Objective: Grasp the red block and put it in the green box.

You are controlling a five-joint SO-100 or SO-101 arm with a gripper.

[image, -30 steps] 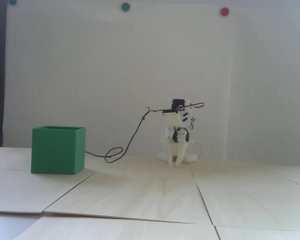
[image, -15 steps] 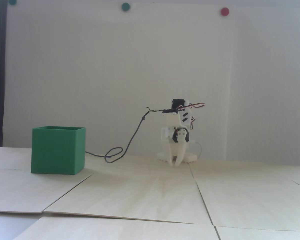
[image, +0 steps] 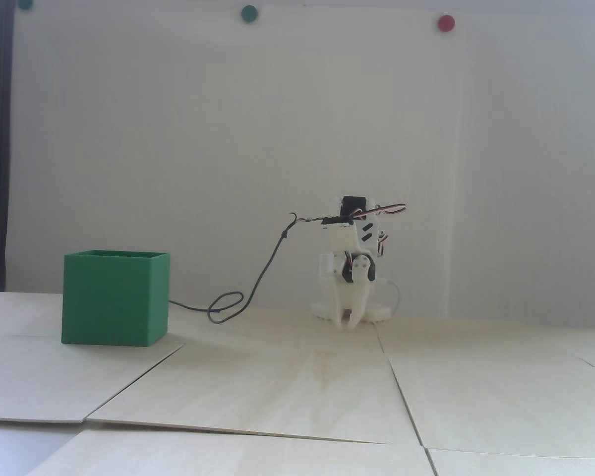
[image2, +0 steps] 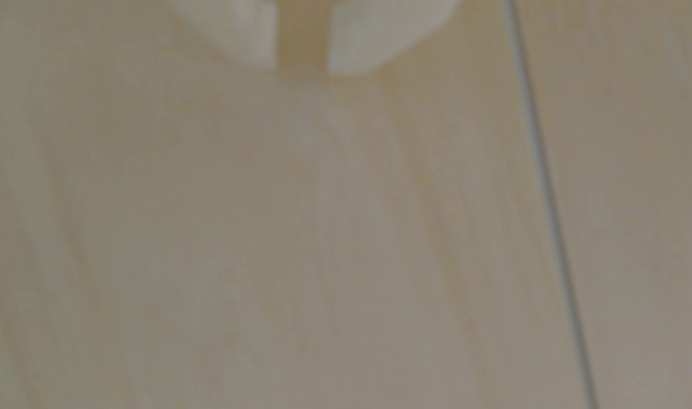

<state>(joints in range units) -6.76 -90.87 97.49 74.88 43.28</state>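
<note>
Red block, the object of the task, is nowhere to be seen in either view; whether it lies inside the box, behind something or out of frame cannot be told.

Pale wooden panels [image: 297, 391] are seen covering the table, joined by thin seams, one of which is caught as a dark line [image2: 549, 204] in the blurred wrist view. A white backdrop [image: 228, 148] is pinned behind, marked by green dots [image: 249, 13] and a red dot [image: 446, 23].

On the left of the fixed view, the green box [image: 114, 300] is set upright with its open top facing up, well apart from the arm, presumably so that a drop from above is made easy.

The white arm [image: 352, 253] is folded low over its base at the back, a posture judged to be rest. The gripper [image: 349, 325] is pointed down, just above the boards, with a narrow gap between its fingers; in the wrist view the fingertips [image2: 238, 35] are shown slightly parted, and nothing is held.

A dark cable [image: 258, 282] is draped from the arm and looped on the table between arm and box; it is judged a possible snag on any sweep toward the box.
</note>
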